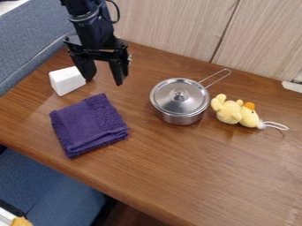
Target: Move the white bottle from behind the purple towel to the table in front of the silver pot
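Observation:
The black gripper (105,81) hangs at the upper left of the table with its two fingers spread and nothing between them. Just left of it lies a white block (67,80), close to the left finger. A folded purple towel (89,125) is spread below the gripper, nearer the front edge. To the right stands a steel pot (180,115) covered by its lid (178,96), its wire handle pointing to the upper right. Beside the pot, on its right, a yellow plush duck (236,112) lies on its side with a white loop at its end.
The brown wooden table (194,167) has its front edge running from left to lower right. A pale wood panel (171,26) rises behind it. Blue upholstered seating (29,37) borders the table at the left and also the lower left.

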### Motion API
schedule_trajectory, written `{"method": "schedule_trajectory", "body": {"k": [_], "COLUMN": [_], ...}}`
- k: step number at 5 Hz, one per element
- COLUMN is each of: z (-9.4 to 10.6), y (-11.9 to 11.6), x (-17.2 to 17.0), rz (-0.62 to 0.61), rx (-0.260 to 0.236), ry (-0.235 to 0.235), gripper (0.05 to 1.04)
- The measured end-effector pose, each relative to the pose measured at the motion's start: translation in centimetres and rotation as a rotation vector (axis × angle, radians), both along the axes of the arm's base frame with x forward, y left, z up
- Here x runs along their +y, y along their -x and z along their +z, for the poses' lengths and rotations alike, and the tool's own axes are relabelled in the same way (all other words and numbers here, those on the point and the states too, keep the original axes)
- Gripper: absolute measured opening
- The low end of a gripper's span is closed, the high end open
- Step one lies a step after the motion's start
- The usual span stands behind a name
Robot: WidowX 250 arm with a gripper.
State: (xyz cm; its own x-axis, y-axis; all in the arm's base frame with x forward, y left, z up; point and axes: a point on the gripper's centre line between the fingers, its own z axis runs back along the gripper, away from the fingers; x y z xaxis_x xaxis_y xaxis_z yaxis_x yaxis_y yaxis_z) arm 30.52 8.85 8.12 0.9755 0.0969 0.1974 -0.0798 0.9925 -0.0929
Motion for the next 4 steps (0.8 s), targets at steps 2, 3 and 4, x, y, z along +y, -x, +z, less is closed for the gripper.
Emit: {"method": "schedule_trajectory", "body": {"k": [2,3,4], "z": [-1.2,-1.4,-1.3], "y": [-0.3,-1.0,-1.7], "x": [0.7,3.4,6.3], "rz": [-0.063,-0.082,-0.073], "rx": [0.054,0.066,0.074], "ry": [0.015,-0.025,-0.137], "gripper": [0.999,0.999,0.999]}}
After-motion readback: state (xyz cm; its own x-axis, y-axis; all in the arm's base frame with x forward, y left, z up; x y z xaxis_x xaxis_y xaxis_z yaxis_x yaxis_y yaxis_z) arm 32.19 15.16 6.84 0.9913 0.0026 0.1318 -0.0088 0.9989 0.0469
